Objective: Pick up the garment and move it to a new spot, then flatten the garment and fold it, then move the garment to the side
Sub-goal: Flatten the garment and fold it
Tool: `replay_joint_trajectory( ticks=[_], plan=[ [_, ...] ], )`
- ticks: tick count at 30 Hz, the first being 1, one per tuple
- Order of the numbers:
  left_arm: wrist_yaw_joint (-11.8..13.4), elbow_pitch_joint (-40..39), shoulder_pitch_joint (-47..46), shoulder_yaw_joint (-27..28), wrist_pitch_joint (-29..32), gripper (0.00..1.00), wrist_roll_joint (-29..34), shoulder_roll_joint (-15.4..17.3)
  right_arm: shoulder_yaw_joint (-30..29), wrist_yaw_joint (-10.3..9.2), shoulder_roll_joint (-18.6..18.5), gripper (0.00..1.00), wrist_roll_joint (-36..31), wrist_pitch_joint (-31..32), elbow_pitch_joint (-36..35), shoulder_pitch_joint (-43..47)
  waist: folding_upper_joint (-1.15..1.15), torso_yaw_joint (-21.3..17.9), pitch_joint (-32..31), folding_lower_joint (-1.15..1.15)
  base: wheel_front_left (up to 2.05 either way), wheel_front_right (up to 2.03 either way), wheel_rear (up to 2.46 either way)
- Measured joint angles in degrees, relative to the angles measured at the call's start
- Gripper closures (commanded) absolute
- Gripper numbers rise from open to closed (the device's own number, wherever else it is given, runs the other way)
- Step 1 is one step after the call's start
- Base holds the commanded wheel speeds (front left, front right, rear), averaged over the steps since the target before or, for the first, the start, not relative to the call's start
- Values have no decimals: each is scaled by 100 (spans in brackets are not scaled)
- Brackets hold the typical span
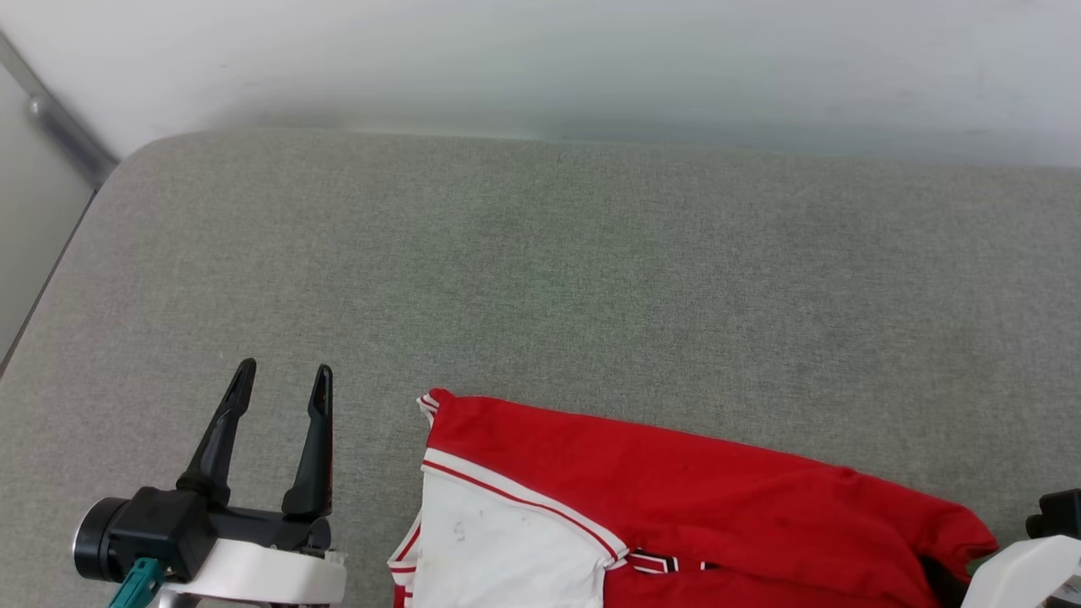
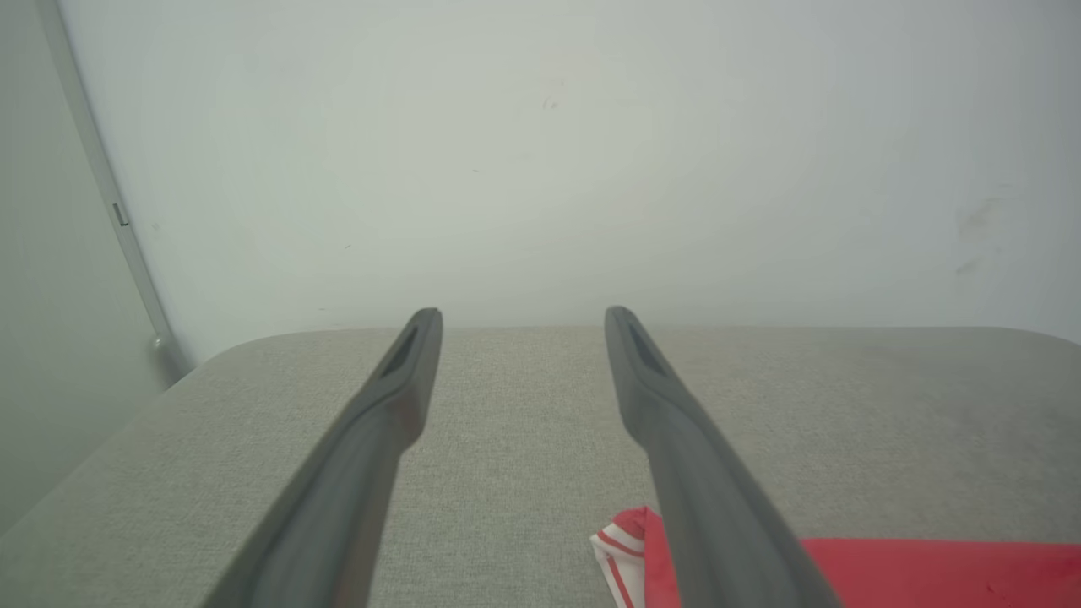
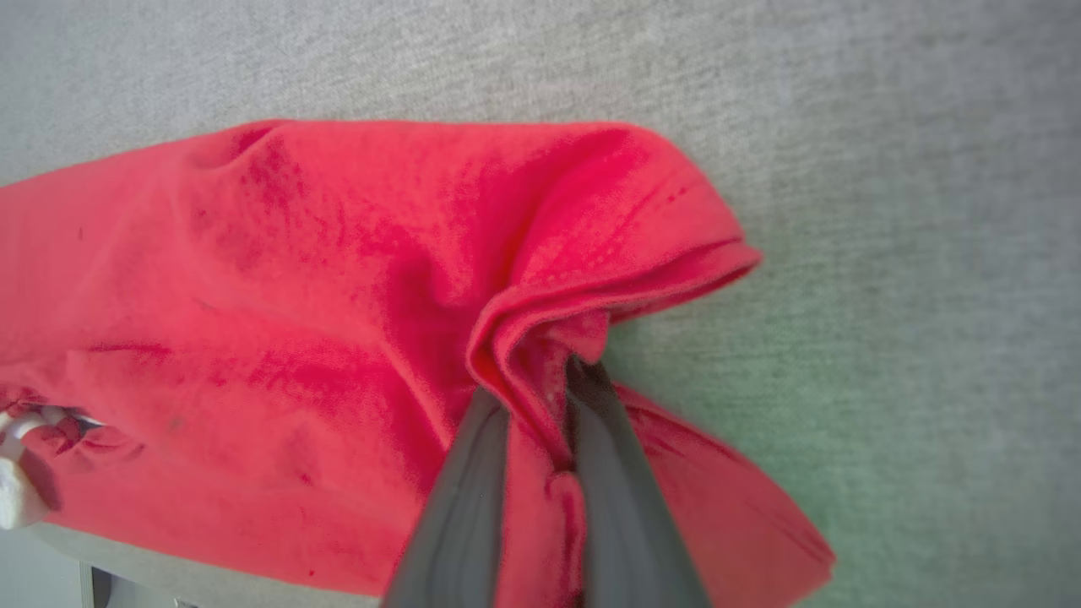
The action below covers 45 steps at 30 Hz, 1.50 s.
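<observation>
The garment (image 1: 676, 498), red with a white sleeve and striped trim, lies folded into a long strip along the near edge of the grey cushioned surface (image 1: 540, 279). In the right wrist view my right gripper (image 3: 540, 384) is shut on a bunched fold of the garment's (image 3: 253, 295) red cloth, near its right end. At the lower right of the head view just the right arm's pale forearm and dark wrist (image 1: 1047, 540) can be seen. My left gripper (image 1: 283, 376) stands open to the left of the garment, nothing between its fingers. A striped corner of the garment (image 2: 625, 540) peeks beside the left gripper (image 2: 522, 317).
A pale wall (image 1: 540, 59) closes the far side of the surface. A grey rail (image 1: 59, 127) runs down the wall at the far left corner. The surface's left edge (image 1: 51, 279) drops off there. Bare cushion stretches beyond the garment.
</observation>
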Motion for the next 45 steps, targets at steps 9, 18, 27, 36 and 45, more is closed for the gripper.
replay_joint_trajectory(
  ticks=[9, 18, 27, 36, 45],
  plan=[
    [-7, -4, 85, -38, 0, 0, -2, 19, -600, 7, -230, 100, -299, -177, -37, 35, 0, -85, -79, 0, 0, 0, 0],
    [-7, 26, 85, -78, 0, 0, -13, 47, -1158, 2, -544, 100, -844, -426, 77, -175, 0, -152, -87, 0, 0, 0, 0],
    [-7, 78, 157, -64, 0, 0, -45, 24, -576, 0, -296, 100, -606, 44, -1099, 79, 0, -177, -301, 0, 0, 0, 0],
    [-7, 89, 226, -90, 0, 0, -46, -23, 152, 0, 349, 100, -154, 910, -2264, 361, 0, -126, -471, 0, 0, 0, 0],
    [-7, 121, 225, -120, 0, 0, -62, -26, 1211, -1, 515, 100, 1099, 864, -2151, 285, 0, 36, -453, 0, 0, 0, 0]
  ],
)
